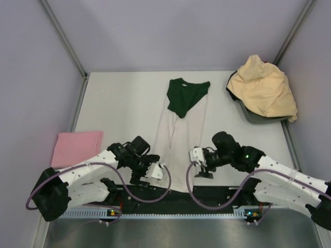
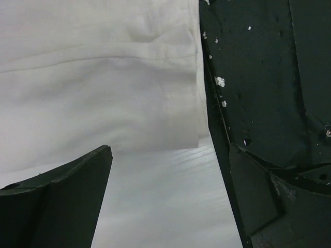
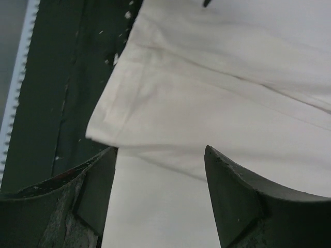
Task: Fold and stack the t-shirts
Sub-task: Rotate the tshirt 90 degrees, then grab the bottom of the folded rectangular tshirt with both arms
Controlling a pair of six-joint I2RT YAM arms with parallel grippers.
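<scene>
3 t-shirts lie on the table (image 1: 111, 101): the white t-shirt (image 1: 178, 150), a long strip at centre, dark green cloth (image 1: 186, 95) at its far end; the yellow-tan t-shirt (image 1: 264, 88) heaped over a bin (image 1: 253, 117), far right; the pink t-shirt (image 1: 77, 147) folded, left. The left gripper (image 1: 163, 172) and right gripper (image 1: 199, 167) flank the white hem, fingers spread.

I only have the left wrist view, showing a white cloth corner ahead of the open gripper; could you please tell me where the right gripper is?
Observer: The right gripper is open at the opposite near corner of the same white shirt, which lies as a long narrow strip.
Operator: Thank you. Are any other shirts out, please?
Observer: Yes. A pink shirt lies folded on the left, and a tan shirt is heaped over a bin at the far right.
</scene>
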